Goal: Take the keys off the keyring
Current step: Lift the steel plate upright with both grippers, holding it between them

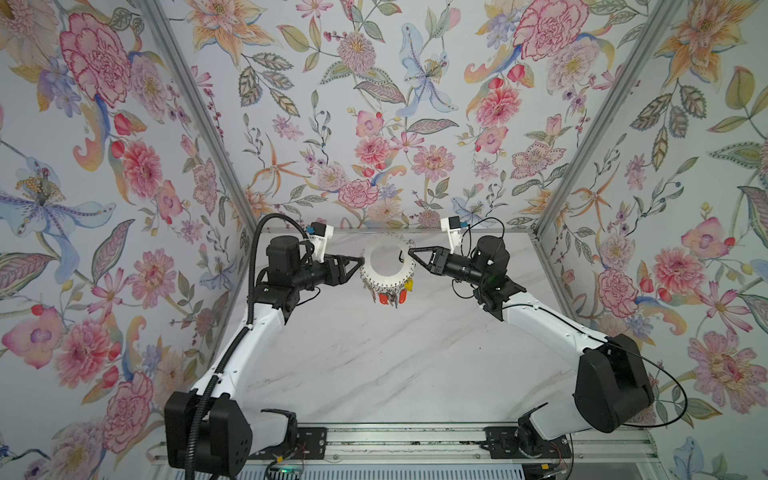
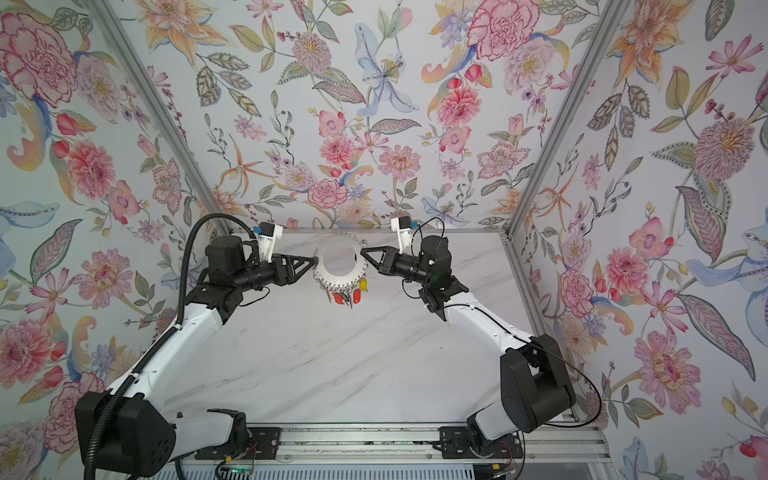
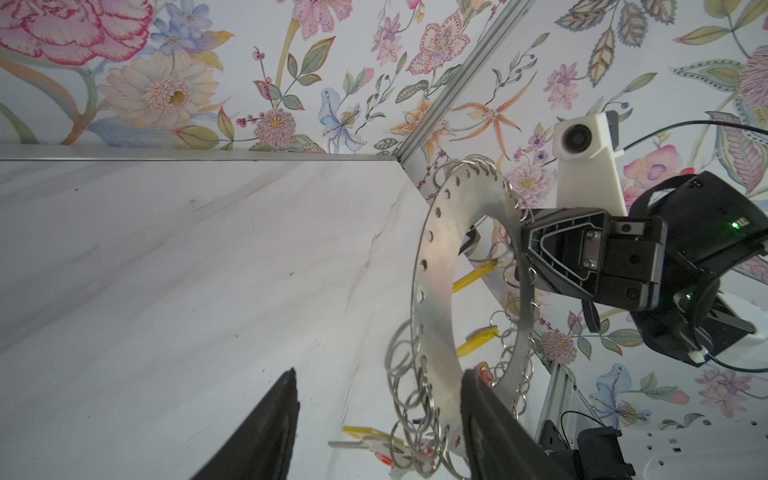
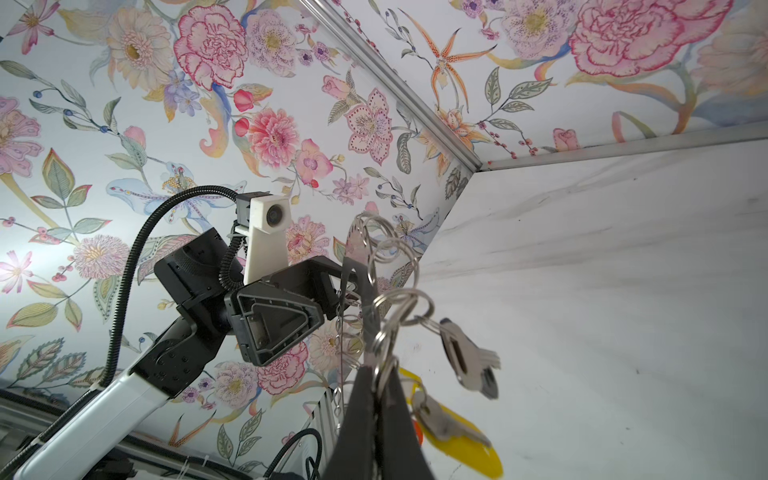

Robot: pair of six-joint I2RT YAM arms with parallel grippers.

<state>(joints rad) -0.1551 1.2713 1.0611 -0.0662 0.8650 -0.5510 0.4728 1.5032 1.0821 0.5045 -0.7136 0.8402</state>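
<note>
While hanging clear of the table [image 1: 374,365], judged to be at the bracing step, with the keys [image 1: 390,297] yet to come off the keyring [image 1: 386,279] [image 2: 338,279]. Next, by estimate: shutting the left gripper [image 1: 361,262] for a two-sided hold, then working one key round its wire loop [image 3: 415,401]. Calls for a steady hold and a fine pinch on thin, springy wire.

Keyring: landmark for the entries below. Held in the air on edge or steeply tilted, hole open to both top views.

Left gripper [image 3: 380,374]: at the keyring's left rim. Jaws spread. By the left wrist view, straddles the fringed rim of the keyring [image 3: 432,257], close beside one finger, well apart from the other. Contact not certain.

Right gripper [image 1: 410,252] [image 4: 376,374]: at the keyring's right rim, opposite. Jaws pressed together, pinching a wire loop of the fringe, as the right wrist view shows.

Keys: bunched under the keyring's lowest rim, with red, orange and yellow tags. One of them dangles just beside the right gripper's tip.
</note>
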